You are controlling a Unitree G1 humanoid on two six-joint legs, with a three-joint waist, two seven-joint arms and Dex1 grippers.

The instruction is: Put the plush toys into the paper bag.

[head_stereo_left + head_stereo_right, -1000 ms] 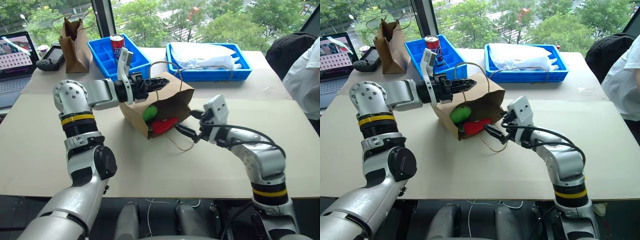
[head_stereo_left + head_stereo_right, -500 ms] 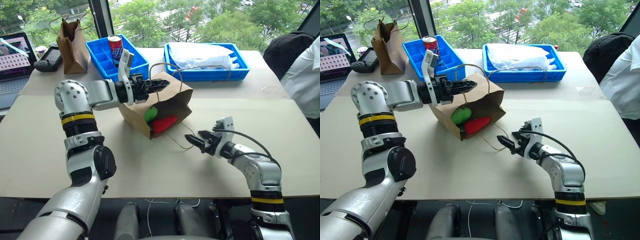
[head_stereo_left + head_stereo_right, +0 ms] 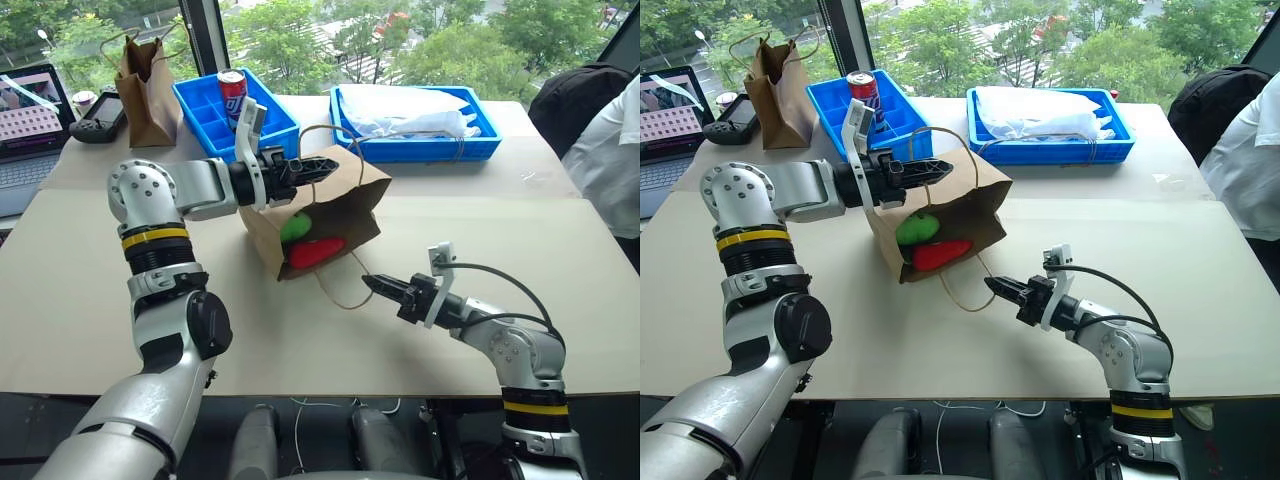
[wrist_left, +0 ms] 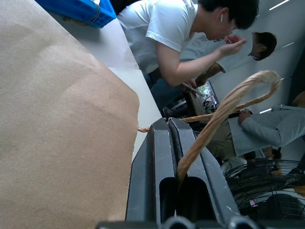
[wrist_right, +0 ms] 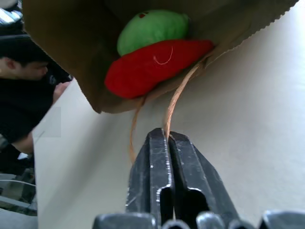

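Observation:
The paper bag (image 3: 345, 200) lies on its side on the table, its mouth facing me. Inside the mouth rest both plush toys, the lime-green one (image 5: 151, 29) behind the red chili (image 5: 152, 67). My left gripper (image 3: 328, 165) is shut on the bag's upper loop handle (image 4: 224, 107) and holds the top edge up. My right gripper (image 3: 370, 284) sits low over the table in front of the mouth, shut on the lower loop handle (image 5: 171, 107).
A narrower brown bag (image 3: 145, 75) stands at the back left beside a laptop (image 3: 30, 110). Behind the bag are a blue tray (image 3: 205, 115) holding a can (image 3: 232, 88) and another blue tray (image 3: 480, 145) with white plastic. A person (image 3: 610, 150) sits at the right.
My right gripper drew back from the bag's mouth, sank toward the table, rolled, and went from open to shut on the lower handle. The left gripper kept still.

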